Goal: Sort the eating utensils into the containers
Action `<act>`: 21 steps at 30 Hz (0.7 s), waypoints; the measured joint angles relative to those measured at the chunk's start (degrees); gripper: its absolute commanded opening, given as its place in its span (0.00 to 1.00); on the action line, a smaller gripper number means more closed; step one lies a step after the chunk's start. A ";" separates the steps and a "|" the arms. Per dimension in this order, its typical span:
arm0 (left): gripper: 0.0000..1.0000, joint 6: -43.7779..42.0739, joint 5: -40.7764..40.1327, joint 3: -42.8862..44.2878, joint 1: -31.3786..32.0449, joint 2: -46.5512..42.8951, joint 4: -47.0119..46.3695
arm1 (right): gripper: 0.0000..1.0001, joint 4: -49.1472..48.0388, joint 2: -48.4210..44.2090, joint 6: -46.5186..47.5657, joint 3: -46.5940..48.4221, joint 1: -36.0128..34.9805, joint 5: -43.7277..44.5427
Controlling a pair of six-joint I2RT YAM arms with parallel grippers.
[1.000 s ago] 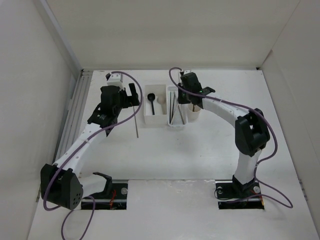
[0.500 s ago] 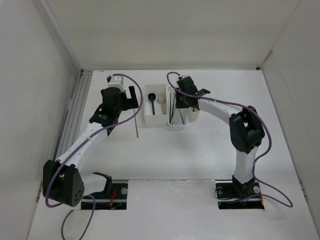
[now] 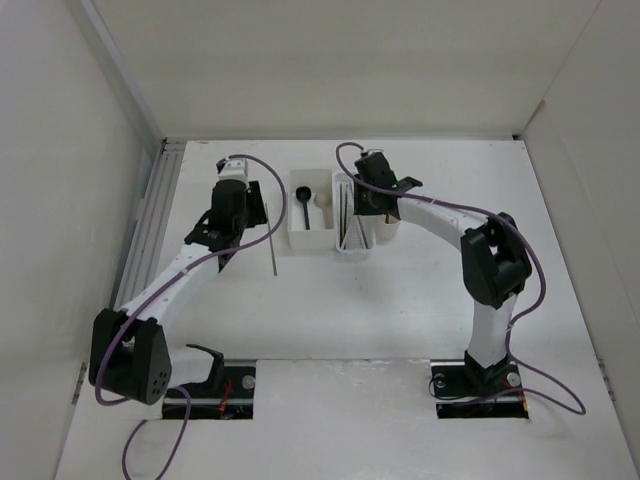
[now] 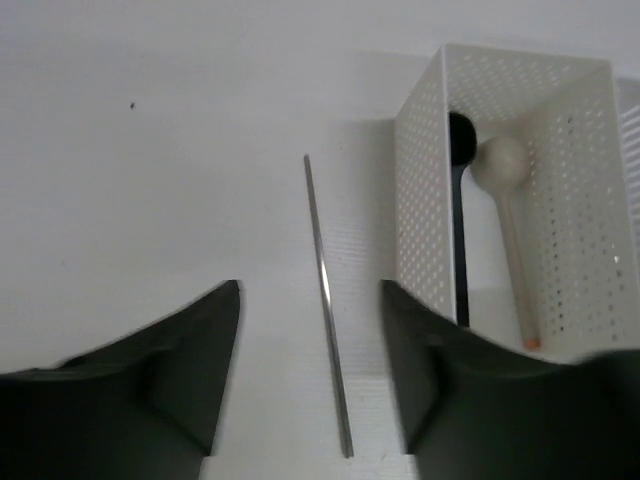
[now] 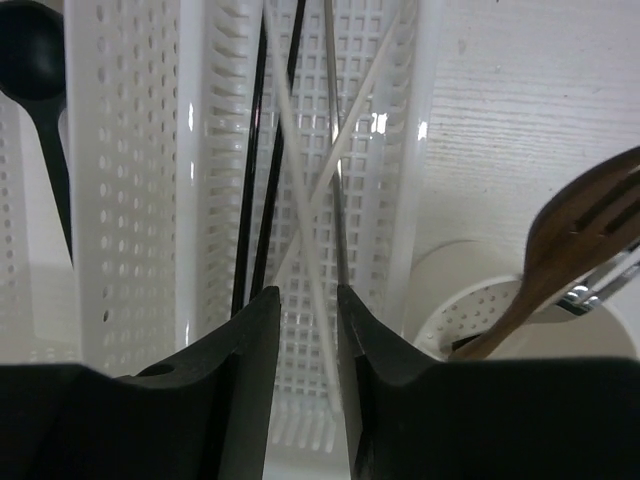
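A thin grey chopstick (image 4: pixel 325 290) lies on the table (image 3: pixel 300 300), left of the white square box (image 4: pixel 425 200). My left gripper (image 4: pixel 310 290) stands open astride it, fingers (image 4: pixel 200 360) clear on both sides. The box (image 3: pixel 310 233) holds a black spoon (image 4: pixel 460 200) and a beige spoon (image 4: pixel 505 190). Above the narrow perforated tray (image 5: pixel 400 150) my right gripper (image 5: pixel 305 295) hangs slightly open, gripping nothing. Dark chopsticks (image 5: pixel 250 200), crossed pale chopsticks (image 5: pixel 300 200) and a grey chopstick (image 5: pixel 332 150) lie in the tray. The cream cup (image 5: pixel 450 300) holds a brown fork (image 5: pixel 570 230).
Box, tray (image 3: pixel 352 225) and cup (image 3: pixel 388 230) stand side by side at the table's far middle, with the left gripper (image 3: pixel 250 205) to their left and the right gripper (image 3: pixel 362 200) above the tray. A metal rail (image 3: pixel 150 220) runs along the left edge. Purple cables (image 3: pixel 250 160) loop over both arms.
My left gripper has turned over the loose chopstick and its jaws have narrowed around it. My right gripper sank a little over the tray and its jaws parted.
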State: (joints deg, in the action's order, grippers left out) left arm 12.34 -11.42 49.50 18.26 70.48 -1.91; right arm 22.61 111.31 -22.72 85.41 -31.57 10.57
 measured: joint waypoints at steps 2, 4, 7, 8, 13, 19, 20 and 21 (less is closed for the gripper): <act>0.36 0.96 -0.17 -0.52 -0.02 2.25 0.90 | 0.34 0.15 -1.07 0.13 0.00 0.00 0.79; 0.33 1.42 0.46 -1.18 -0.02 5.35 1.51 | 0.34 0.20 -2.73 0.42 0.02 0.00 1.44; 0.54 1.99 2.14 -2.29 -0.02 9.55 2.71 | 0.34 -0.13 -6.38 0.96 0.02 -0.07 2.36; 0.71 2.05 2.84 -2.58 -0.02 10.67 2.93 | 0.35 -0.39 -7.74 1.20 0.02 -0.11 2.69; 0.73 2.84 2.80 -2.64 0.00 15.34 2.38 | 0.35 -2.10 -12.39 3.37 0.42 -0.39 4.07; 0.65 1.53 0.57 1.11 0.15 22.49 2.51 | 0.35 -2.40 -12.48 6.91 2.91 -0.15 4.48; 0.65 1.16 0.15 2.10 0.33 23.56 2.54 | 0.35 -2.36 -12.48 7.48 3.48 0.02 4.48; 0.65 0.94 0.02 2.47 0.44 23.89 2.54 | 0.35 -2.45 -12.46 8.00 4.02 0.20 4.46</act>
State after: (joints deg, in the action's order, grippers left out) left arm 13.28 -11.40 51.96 18.70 94.37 0.62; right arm 20.16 98.85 -14.72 89.43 -31.38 15.03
